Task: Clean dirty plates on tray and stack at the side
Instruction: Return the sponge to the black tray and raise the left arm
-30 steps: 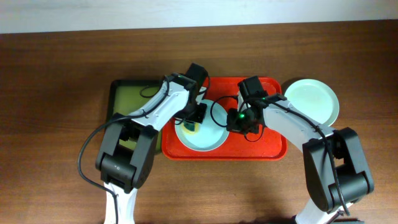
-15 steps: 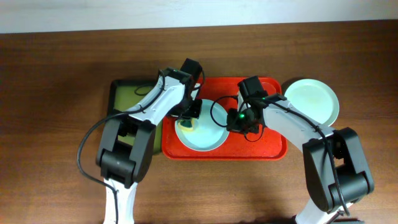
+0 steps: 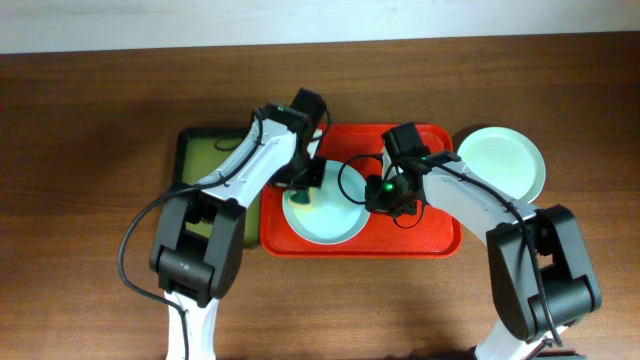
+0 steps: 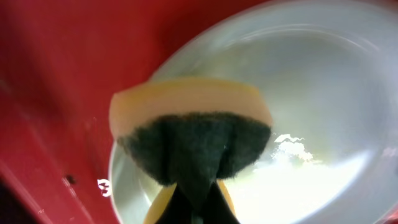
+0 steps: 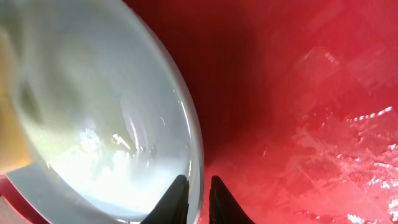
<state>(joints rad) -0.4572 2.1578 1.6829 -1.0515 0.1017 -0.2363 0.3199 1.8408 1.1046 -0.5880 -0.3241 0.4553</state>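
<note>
Here your left hand (image 4: 196, 200) grips a yellow-green sponge (image 4: 193, 134) over the pale blue round plastic plate (image 4: 323, 93), whose rim sits between your right hand's parted fingers.

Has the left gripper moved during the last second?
Yes. Seen from overhead, the left gripper has shifted slightly toward the far rim of the red tray.

White-shelled arms (image 3: 250, 165) with black joints, looping black cables, green light (image 3: 388, 184).
</note>
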